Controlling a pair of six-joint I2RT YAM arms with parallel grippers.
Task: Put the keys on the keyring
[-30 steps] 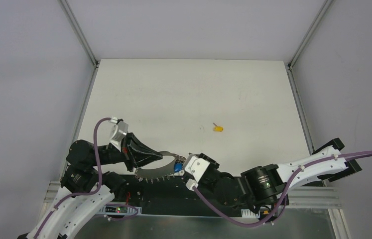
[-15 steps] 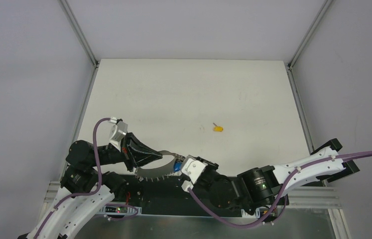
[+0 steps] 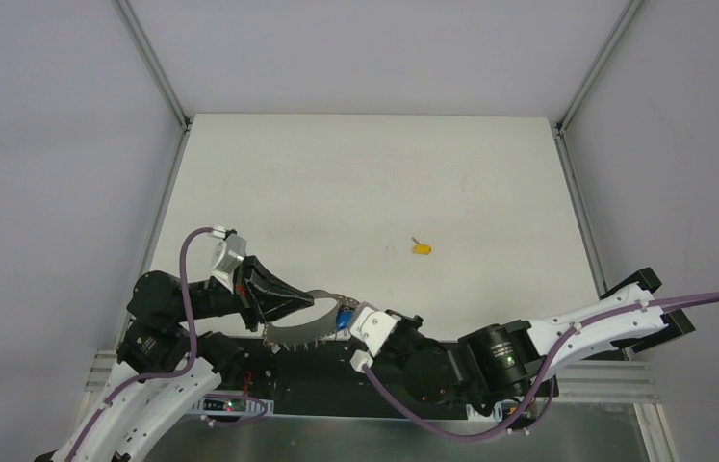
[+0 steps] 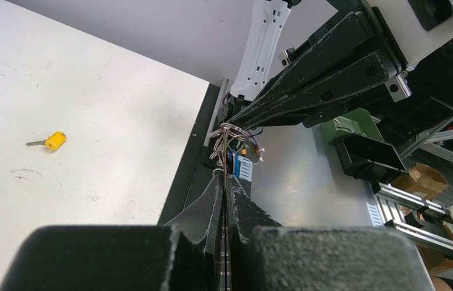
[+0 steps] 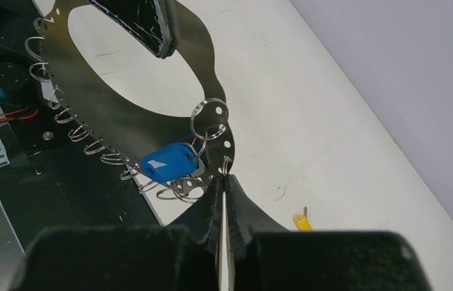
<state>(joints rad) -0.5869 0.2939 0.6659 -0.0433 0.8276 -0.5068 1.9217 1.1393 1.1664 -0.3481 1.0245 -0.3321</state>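
The keyring (image 5: 120, 115) is a flat silver loop with punched holes and several small split rings along its rim; in the top view the keyring (image 3: 321, 295) hangs over the table's near edge. My left gripper (image 3: 305, 300) is shut on its left side, and it runs edge-on between the left gripper (image 4: 225, 180) fingers. A blue-headed key (image 5: 169, 162) hangs from a split ring (image 5: 210, 118). My right gripper (image 5: 224, 177) is shut on a small ring at the keyring's rim, beside the blue key (image 3: 344, 319). A yellow-headed key (image 3: 421, 249) lies loose on the table.
The white table (image 3: 374, 183) has metal rails along both sides. A black base plate (image 3: 317, 371) and electronics lie under the keyring at the near edge. The right arm (image 3: 567, 332) stretches in from the right. Grey walls enclose the table.
My right gripper has closed from open onto the small ring at the keyring's rim, after shifting slightly left. The left gripper, keyring and yellow key stayed put.
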